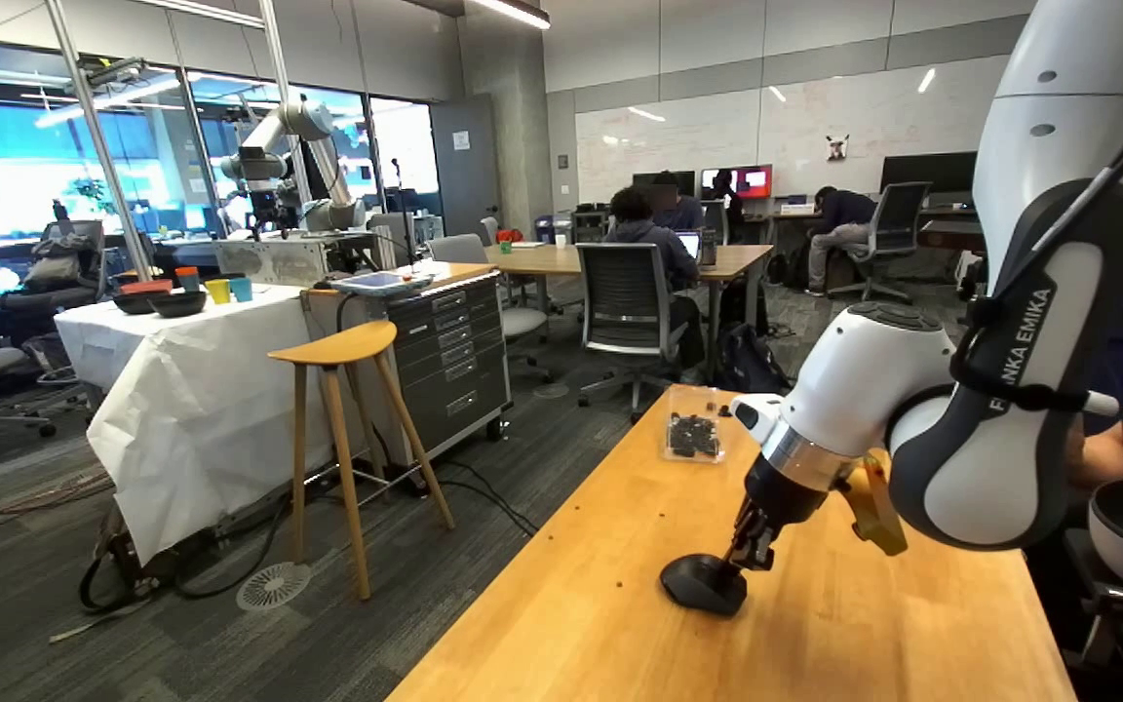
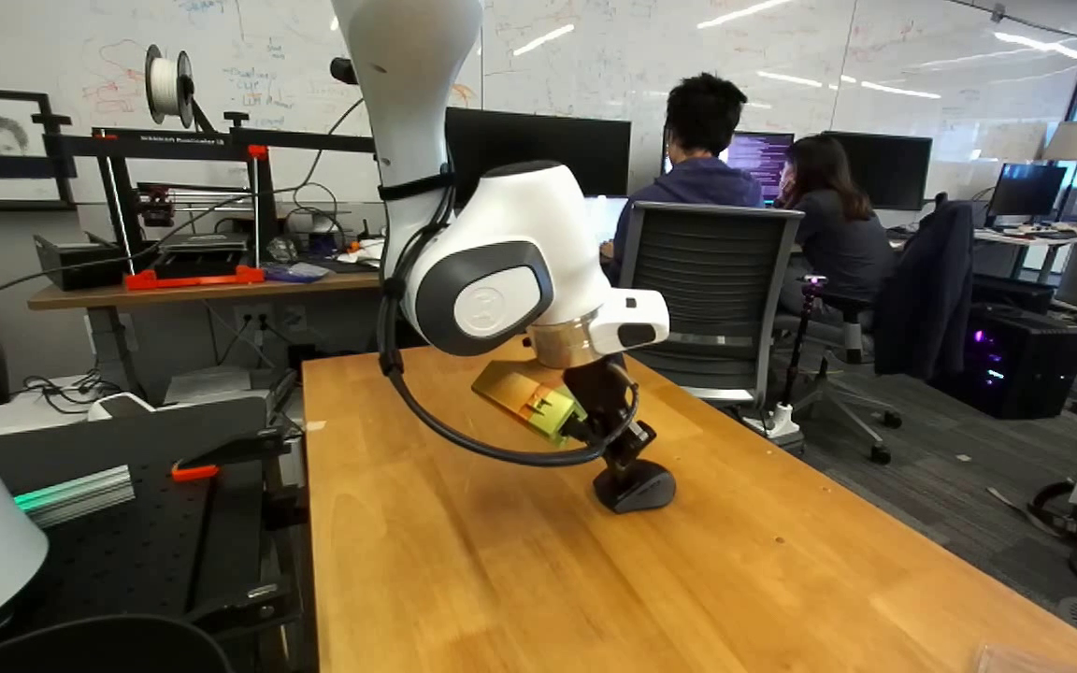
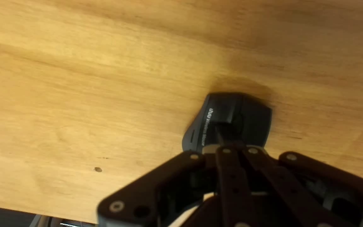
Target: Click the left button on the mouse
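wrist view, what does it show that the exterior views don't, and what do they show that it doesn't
Only the wrist view shows the white lettering on the mouse, blurred but apparently reading "Wireless Mouse".

Only the exterior views show the rest of the room: seated people and a whiteboard in both exterior views, and a 3D printer in an exterior view.

All share the mouse on the wooden table, with the fingers pointing down at it; whether they press it cannot be told.

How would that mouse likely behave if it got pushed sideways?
The mouse would probably hold its shape, given its hard-looking moulded body. Resting on the flat table, it seems more apt to slide than roll. Its smooth-looking surface may be slippery.
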`<state>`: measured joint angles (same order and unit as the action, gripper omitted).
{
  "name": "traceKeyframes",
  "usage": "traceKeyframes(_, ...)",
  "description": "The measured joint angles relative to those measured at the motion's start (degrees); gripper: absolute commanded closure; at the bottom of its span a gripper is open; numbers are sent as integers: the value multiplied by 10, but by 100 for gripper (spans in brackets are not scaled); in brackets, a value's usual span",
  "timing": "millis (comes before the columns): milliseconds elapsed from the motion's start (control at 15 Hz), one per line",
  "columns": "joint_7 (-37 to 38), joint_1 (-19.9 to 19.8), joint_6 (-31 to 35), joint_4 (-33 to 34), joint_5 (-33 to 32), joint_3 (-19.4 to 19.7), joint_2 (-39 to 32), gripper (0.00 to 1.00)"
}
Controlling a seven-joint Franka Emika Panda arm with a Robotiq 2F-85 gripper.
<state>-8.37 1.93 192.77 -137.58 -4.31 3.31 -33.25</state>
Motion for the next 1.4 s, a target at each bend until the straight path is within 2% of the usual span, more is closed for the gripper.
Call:
traceKeyframes(267,26,-2,-38,0,3,-7,35,100)
traceKeyframes(400,38,-4,-78,-1,9,-6,63,100)
traceKeyframes(933,77,-4,-291,1,12,3,228,100)
traceKeyframes(1200,107,-2,-435,12,2,-6,305,99)
traceKeyframes(1400,123,-1,-518,27,3,-20,343,99)
